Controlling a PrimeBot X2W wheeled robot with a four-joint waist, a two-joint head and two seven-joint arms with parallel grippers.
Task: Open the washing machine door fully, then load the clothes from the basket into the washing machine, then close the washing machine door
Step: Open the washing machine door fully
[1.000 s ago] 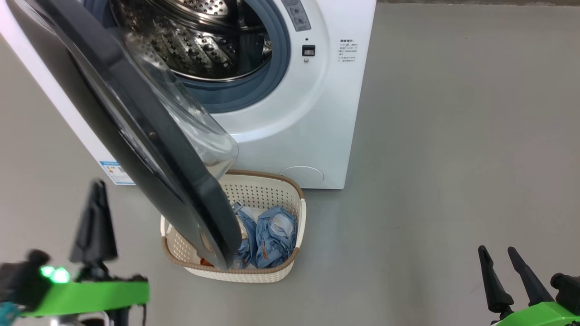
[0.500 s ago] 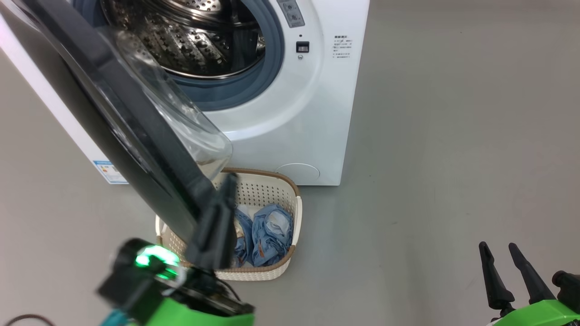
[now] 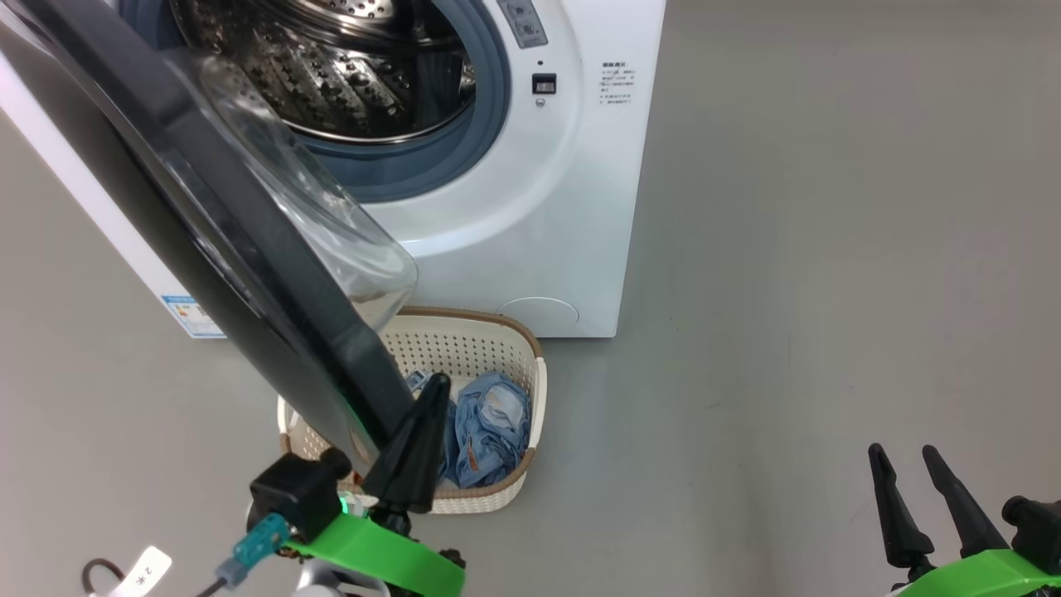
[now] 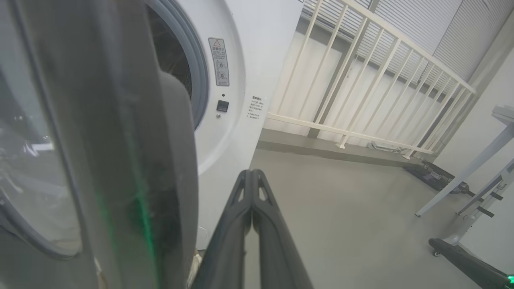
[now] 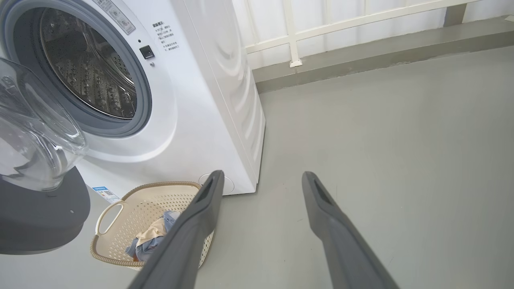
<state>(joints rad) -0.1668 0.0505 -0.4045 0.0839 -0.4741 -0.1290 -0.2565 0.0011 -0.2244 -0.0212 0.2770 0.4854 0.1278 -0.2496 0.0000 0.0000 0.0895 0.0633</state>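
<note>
A smooth grey concrete floor (image 3: 829, 249) spreads wide. A white barred metal railing (image 5: 290, 28) stands on a raised grey kerb (image 5: 361, 54). Pale slanted metal legs (image 4: 461, 174) rise near the railing's end.

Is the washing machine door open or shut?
Open: the washing machine door stands swung out from the washing machine, leaving its steel drum exposed.

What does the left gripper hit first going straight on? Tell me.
Likely the washing machine, near its front corner beside the door; the left gripper may slip past onto the floor. Depth unclear.
</note>
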